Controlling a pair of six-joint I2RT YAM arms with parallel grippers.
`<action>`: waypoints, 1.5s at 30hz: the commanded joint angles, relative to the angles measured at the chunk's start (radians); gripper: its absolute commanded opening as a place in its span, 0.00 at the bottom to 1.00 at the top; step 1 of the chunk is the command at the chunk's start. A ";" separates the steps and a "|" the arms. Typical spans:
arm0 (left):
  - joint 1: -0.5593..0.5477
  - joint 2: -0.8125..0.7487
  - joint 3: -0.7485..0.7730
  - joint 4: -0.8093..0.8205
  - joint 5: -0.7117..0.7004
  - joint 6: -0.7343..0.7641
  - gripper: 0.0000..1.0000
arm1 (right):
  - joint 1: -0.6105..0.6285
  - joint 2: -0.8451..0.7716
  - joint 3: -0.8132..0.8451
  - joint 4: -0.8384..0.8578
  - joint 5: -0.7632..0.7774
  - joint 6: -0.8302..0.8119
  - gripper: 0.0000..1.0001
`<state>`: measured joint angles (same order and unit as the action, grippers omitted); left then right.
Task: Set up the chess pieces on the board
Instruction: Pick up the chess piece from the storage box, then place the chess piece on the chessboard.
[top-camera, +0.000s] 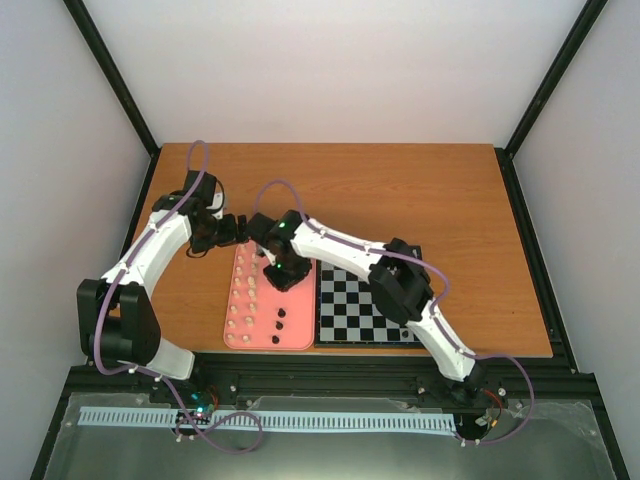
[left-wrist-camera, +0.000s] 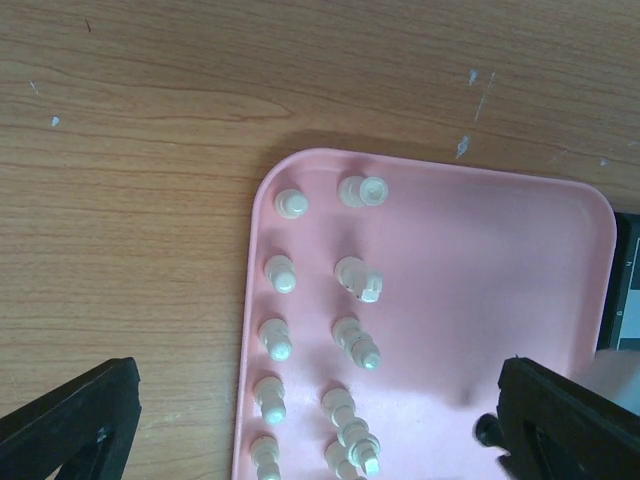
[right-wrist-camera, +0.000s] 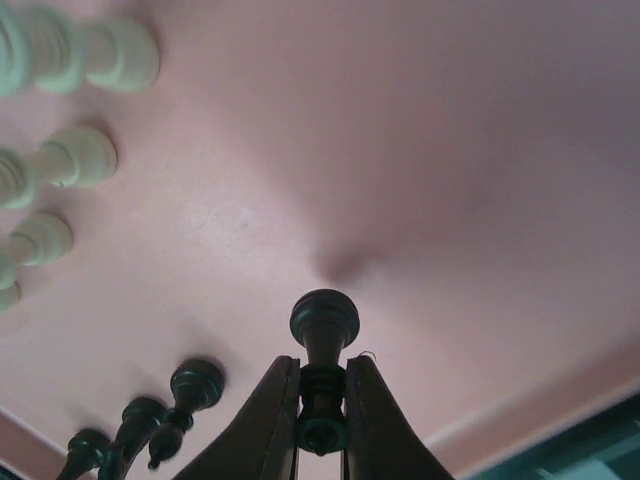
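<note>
- we judge the step in hand to be the pick-up: the right hand (right-wrist-camera: 322, 368) is clamped on the thin stem of one dark piece (right-wrist-camera: 324, 322), whose round foot stands out past the fingertips.
- that piece is over the bare middle of the pink tray (top-camera: 300, 300); we cannot tell whether its foot has left the tray.
- the other dark pieces (right-wrist-camera: 195, 385) lie close by on the tray, and the cream-white pieces (left-wrist-camera: 355, 340) stand in two rows along its left side.
- the board (top-camera: 345, 310) lies just beside the tray on the table (top-camera: 400, 190). the arm hides its right side, and only a few dark pieces are left on the tray, so we judge the task well under way.
- the left hand (top-camera: 232, 228) hovers over the tray's far end, fingers wide apart, holding nothing.
- next we'd need a straight lift clear of the neighbours, a carry across the tray rim to the board, and an upright set-down on a back-row square without letting the piece tilt.
</note>
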<state>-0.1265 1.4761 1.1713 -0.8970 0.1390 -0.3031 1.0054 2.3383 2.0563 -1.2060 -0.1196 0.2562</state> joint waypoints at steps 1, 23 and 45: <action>-0.007 -0.021 0.008 -0.009 0.010 0.003 1.00 | -0.079 -0.178 -0.029 0.049 0.055 0.071 0.03; -0.007 -0.007 0.016 -0.004 0.039 -0.005 1.00 | -0.639 -1.005 -0.853 -0.082 0.086 0.291 0.03; -0.007 0.003 0.025 -0.012 0.034 -0.004 1.00 | -0.653 -0.971 -1.120 0.167 0.088 0.360 0.03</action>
<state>-0.1307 1.4784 1.1713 -0.8982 0.1669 -0.3031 0.3603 1.3430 0.9623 -1.1210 -0.0380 0.5922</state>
